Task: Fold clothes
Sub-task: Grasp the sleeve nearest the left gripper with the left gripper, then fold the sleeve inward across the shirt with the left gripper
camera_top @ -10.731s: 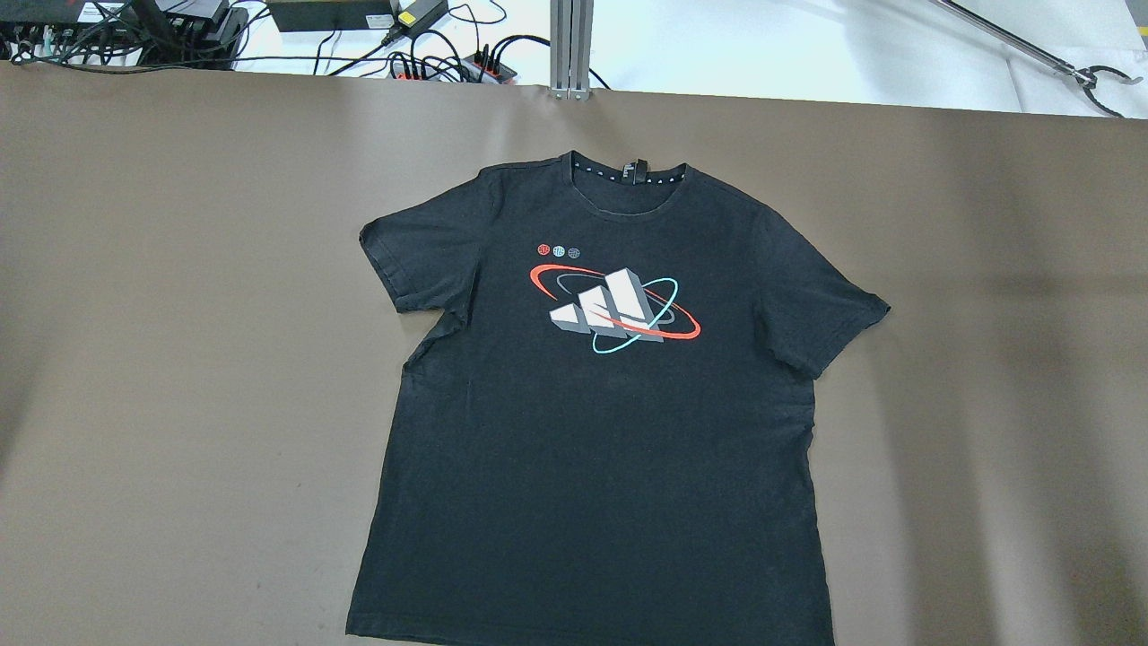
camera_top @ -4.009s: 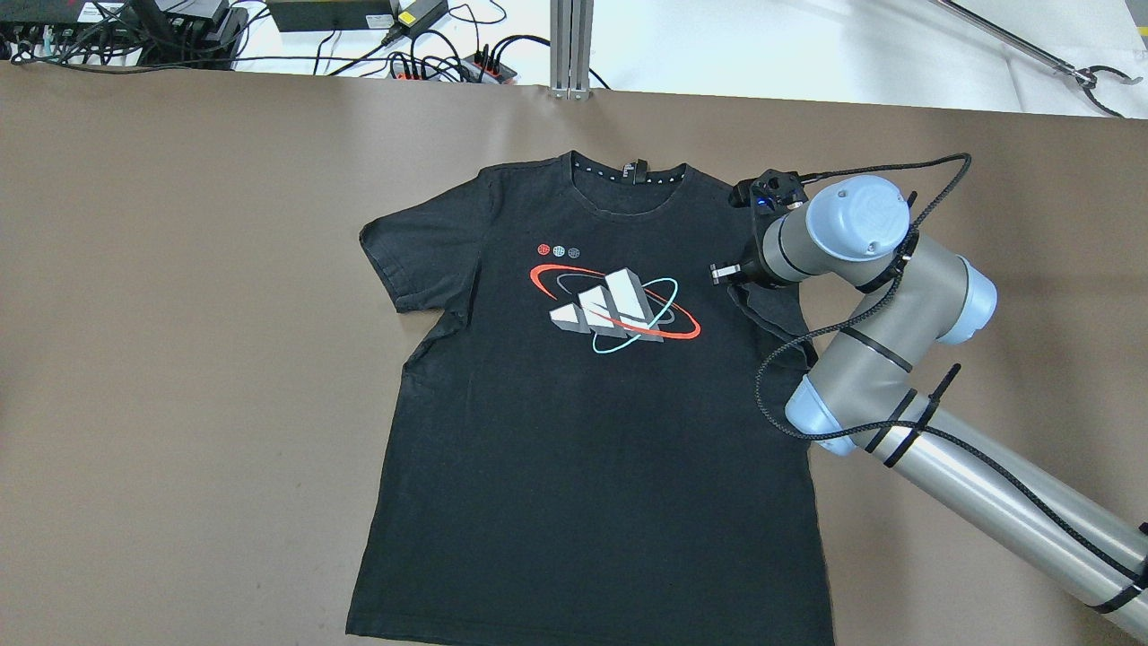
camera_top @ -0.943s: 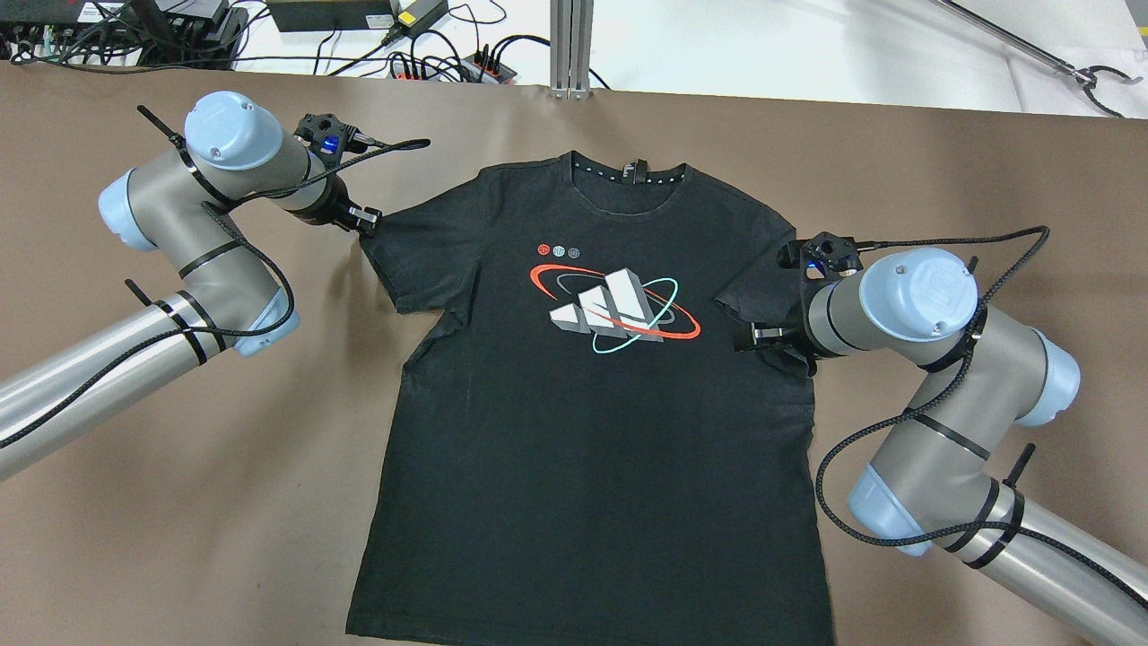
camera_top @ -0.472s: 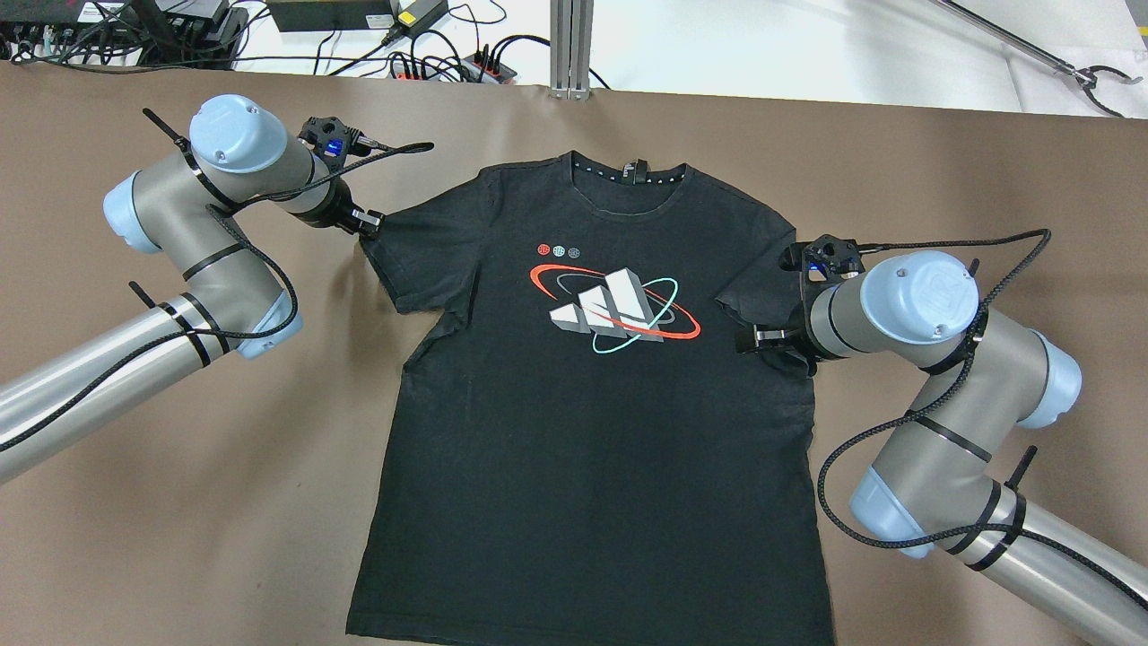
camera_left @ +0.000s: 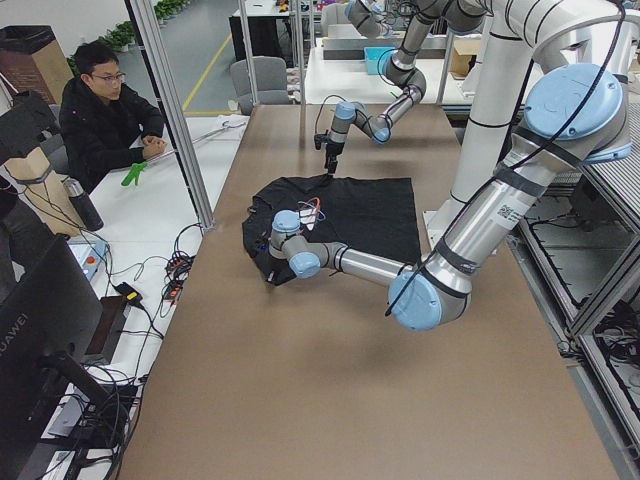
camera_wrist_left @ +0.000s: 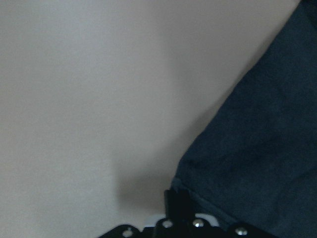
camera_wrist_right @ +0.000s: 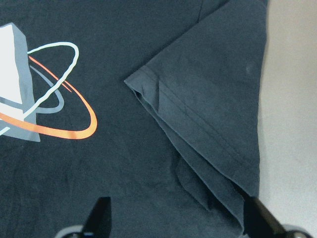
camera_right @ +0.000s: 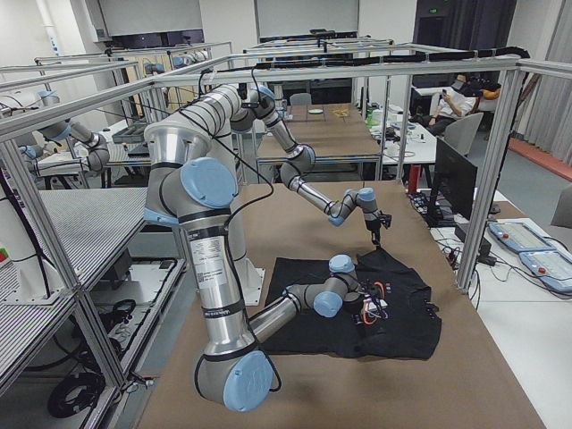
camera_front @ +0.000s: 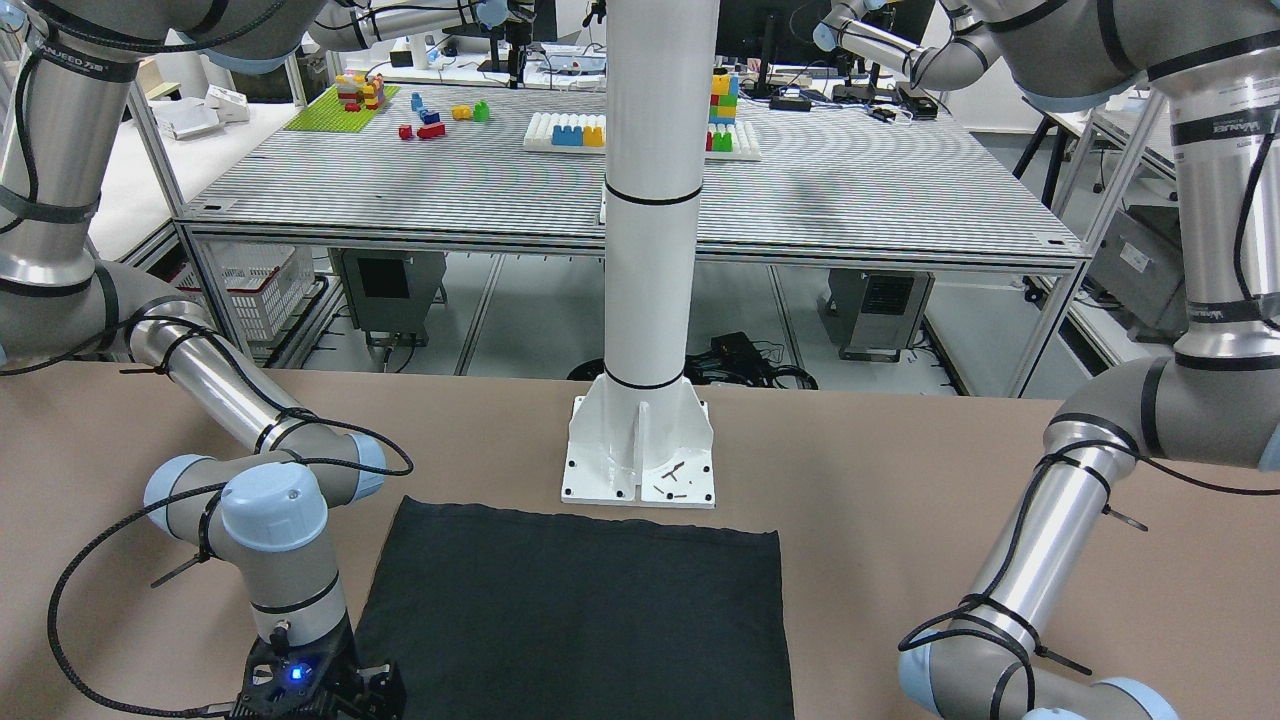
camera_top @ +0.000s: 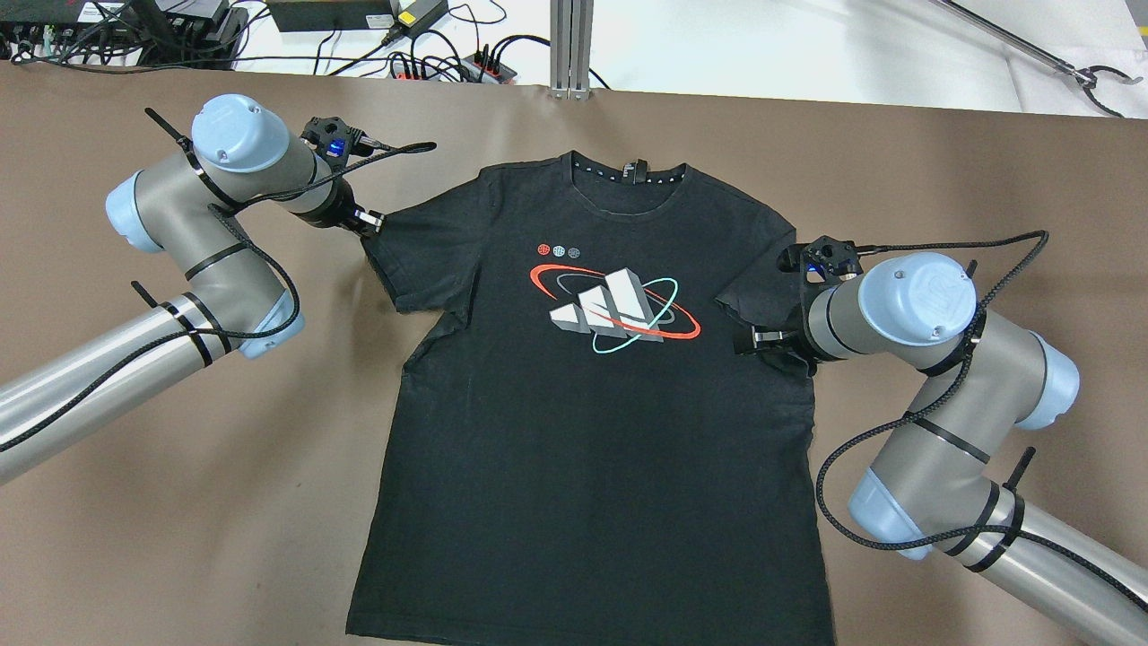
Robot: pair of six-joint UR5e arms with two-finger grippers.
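shirt (camera_top: 592, 467) flat, print (camera_top: 614, 305) up. wrist view shows right gripper (camera_wrist_right: 177, 208) spread over folded sleeve (camera_wrist_right: 213, 114) right of print. left gripper (camera_wrist_left: 178, 201) pinches sleeve corner (camera_top: 381, 235) left of print.

Hem: overhead view's bottom edge cuts off the T-shirt (camera_top: 583, 467).
My left gripper (camera_top: 366, 222): wrist view crops it; one finger (camera_wrist_left: 177, 201) shows at the sleeve (camera_wrist_left: 257, 148) edge, grip closed.
My right gripper (camera_front: 350, 693): front view crops its fingertips.
Print (camera_right: 374, 309), side views: too small to read.
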